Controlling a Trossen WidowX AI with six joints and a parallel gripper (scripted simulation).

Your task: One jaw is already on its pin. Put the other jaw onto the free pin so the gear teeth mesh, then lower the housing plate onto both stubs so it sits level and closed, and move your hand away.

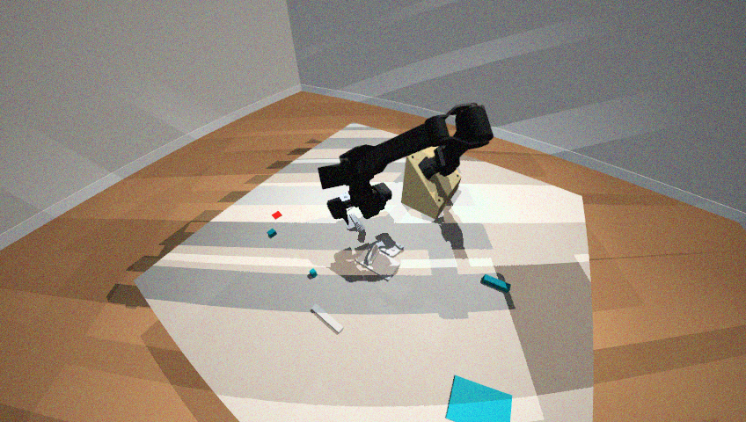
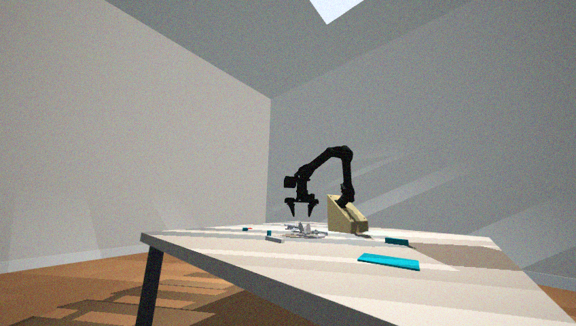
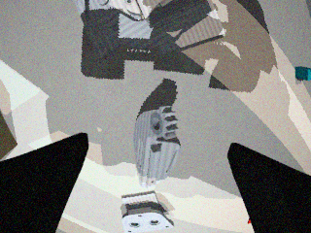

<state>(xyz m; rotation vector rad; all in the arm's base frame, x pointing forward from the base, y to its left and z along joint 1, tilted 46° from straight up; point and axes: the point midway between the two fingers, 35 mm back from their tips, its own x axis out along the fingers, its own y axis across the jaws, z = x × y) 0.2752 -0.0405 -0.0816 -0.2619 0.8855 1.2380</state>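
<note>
Pale table (image 1: 392,355) (image 2: 363,282) (image 3: 107,97) under everything. Black arm (image 1: 398,146) (image 2: 346,173) arches out from a tan wedge mount (image 1: 416,193) (image 2: 339,220). Cyan slab (image 1: 481,400) (image 2: 388,261) well apart from the work.

Gripper (image 1: 356,219) (image 2: 301,216) (image 3: 161,147) points down above the parts; fingers spread wide, nothing between them, not touching the table.

Base assembly (image 1: 390,269) (image 2: 313,233) (image 3: 133,24) lies past the upper end of the loose part in the wrist view. Free pin too small to pick out.

Loose jaw (image 1: 358,221) (image 3: 155,146) rests on the table, below the fingers. Key relation: in the wrist view it sits between the fingertips, slightly left of centre, long axis roughly up-down, crossing the line that joins them. Teeth face right, toward one finger. Judgement: a near-straight descent, then closing across its narrow width; squeezing on the teeth could twist it. Single arm, so no choice of hand.

Housing plate (image 1: 344,197) (image 3: 146,222), two holes showing, lies near the loose jaw's lower end in the wrist view; probably waits until the gears mesh.

Smaller strays: teal bar (image 1: 494,282) (image 2: 397,241), grey bar (image 1: 326,318) (image 2: 274,239), red square (image 1: 276,214) (image 2: 249,228).
</note>
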